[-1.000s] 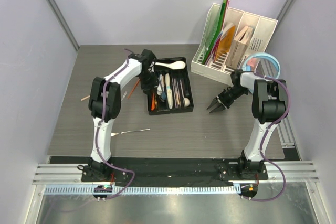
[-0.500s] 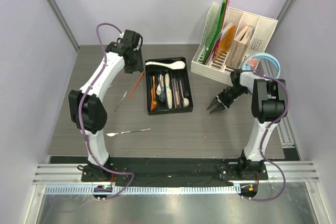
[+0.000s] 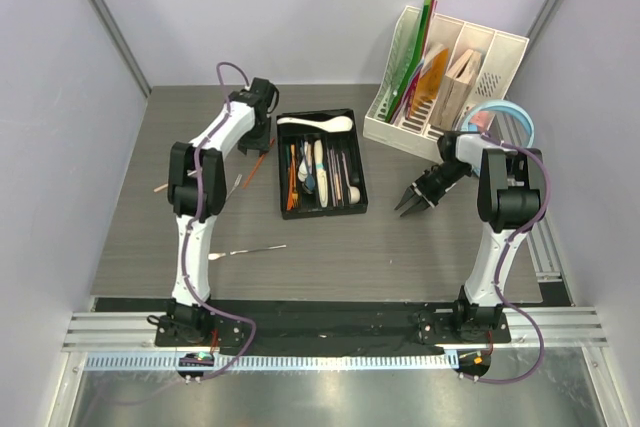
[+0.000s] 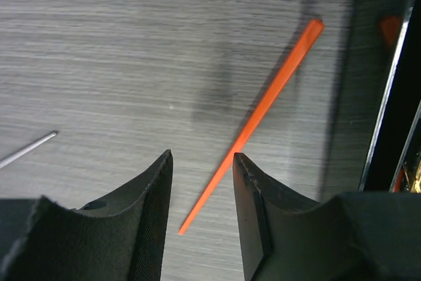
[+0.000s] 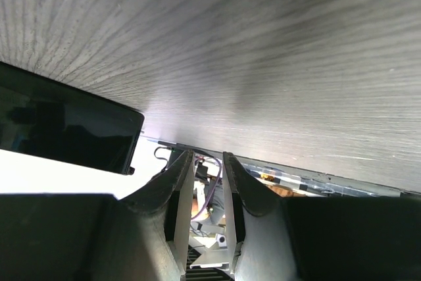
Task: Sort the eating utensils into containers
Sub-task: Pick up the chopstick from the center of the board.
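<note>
Chopstick between open jaws

Left gripper [image 4: 200, 162] hovered, jaws parted either side of the orange chopstick [image 4: 263, 106], seemingly not touching it, on the table [image 4: 99, 44] at nine o'clock from the black cutlery tray [image 3: 325, 211]. Right gripper [image 5: 207, 159], narrowly parted, held nothing.

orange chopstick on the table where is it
Left wrist view: orange chopstick flat on the table, just left of the black tray, one end beneath the open left gripper.
</note>
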`<action>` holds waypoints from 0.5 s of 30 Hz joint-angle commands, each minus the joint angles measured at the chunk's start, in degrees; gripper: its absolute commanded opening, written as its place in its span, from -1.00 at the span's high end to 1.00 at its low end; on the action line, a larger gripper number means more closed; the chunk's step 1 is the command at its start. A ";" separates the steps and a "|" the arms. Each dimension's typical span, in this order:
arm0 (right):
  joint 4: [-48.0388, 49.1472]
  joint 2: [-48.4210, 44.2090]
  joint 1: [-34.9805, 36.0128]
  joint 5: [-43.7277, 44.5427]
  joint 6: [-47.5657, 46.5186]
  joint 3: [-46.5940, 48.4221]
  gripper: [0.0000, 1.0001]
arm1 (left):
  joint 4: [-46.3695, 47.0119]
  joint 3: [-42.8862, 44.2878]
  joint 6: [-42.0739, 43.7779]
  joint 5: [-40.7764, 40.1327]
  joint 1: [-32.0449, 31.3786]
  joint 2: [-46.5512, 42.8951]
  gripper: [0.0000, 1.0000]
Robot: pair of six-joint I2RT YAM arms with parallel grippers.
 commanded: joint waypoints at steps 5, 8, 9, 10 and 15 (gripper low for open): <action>-1.63 0.96 0.29 0.76 0.20 1.28 0.42 | 5.88 -2.12 0.90 6.23 0.74 -1.41 0.16; -1.37 0.87 0.29 0.85 0.82 0.84 0.42 | 7.29 -5.20 0.81 6.85 0.74 -1.69 0.14; -1.28 0.69 0.29 0.85 0.91 0.76 0.42 | 7.46 -5.90 0.90 6.76 0.74 -1.34 0.15; -1.28 0.78 0.29 0.93 0.99 0.76 0.42 | 7.12 -6.00 0.99 6.67 0.74 -0.90 0.16; -1.28 0.43 0.29 0.85 1.35 1.02 0.42 | 6.85 -6.17 1.25 6.76 0.74 0.77 0.19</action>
